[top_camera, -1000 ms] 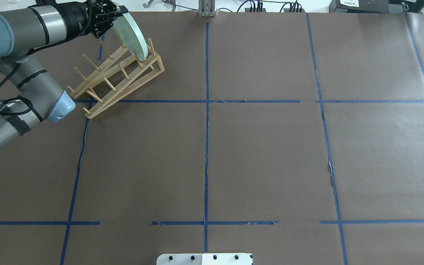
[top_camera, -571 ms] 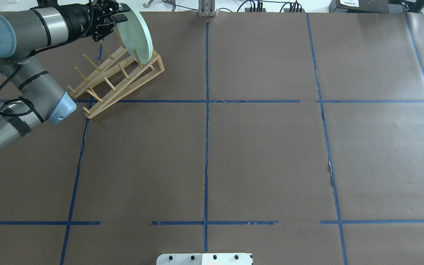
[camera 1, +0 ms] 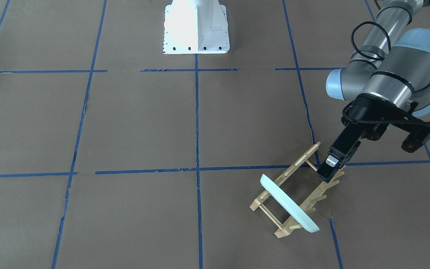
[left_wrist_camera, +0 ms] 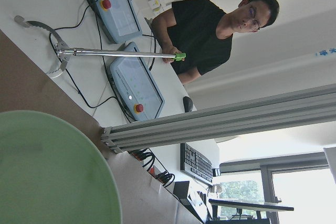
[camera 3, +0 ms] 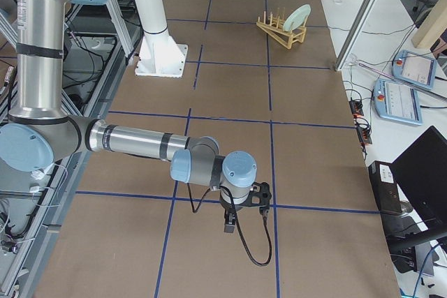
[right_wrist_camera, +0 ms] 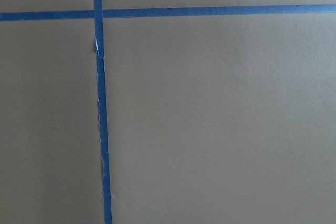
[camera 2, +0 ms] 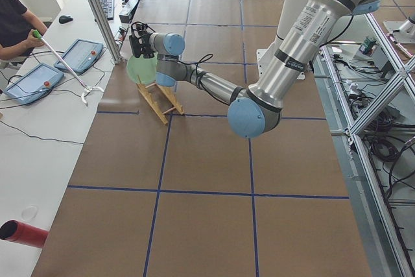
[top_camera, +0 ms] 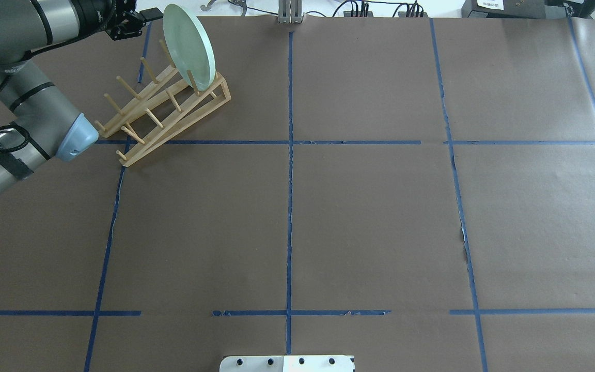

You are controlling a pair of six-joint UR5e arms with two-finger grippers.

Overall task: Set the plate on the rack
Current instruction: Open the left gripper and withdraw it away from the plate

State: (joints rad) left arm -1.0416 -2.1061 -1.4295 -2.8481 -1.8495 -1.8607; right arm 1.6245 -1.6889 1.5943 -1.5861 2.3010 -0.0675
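The pale mint-green plate (top_camera: pixel 189 46) stands on edge between the pegs at the far end of the light wooden rack (top_camera: pixel 168 111), leaning slightly. It also shows in the front-facing view (camera 1: pixel 287 203), where the rack (camera 1: pixel 300 160) lies near the bottom. My left gripper (top_camera: pixel 135 21) is open and empty, drawn back from the plate with a clear gap; in the front-facing view (camera 1: pixel 370 158) its jaws stand wide apart above the rack's other end. The left wrist view shows the plate's face (left_wrist_camera: pixel 47 171) at lower left. My right gripper (camera 3: pixel 244 204) shows only in the exterior right view; it is open and empty.
The table is covered in brown paper with blue tape lines. The white robot base (camera 1: pixel 196 28) stands at the table's near-robot edge. An operator (left_wrist_camera: pixel 210 30) with a grabber stick and teach pendants (camera 2: pixel 78 53) sit beyond the far table edge, close behind the rack.
My left gripper has let go of the plate and pulled back upward. The plate now stands by itself in the rack.
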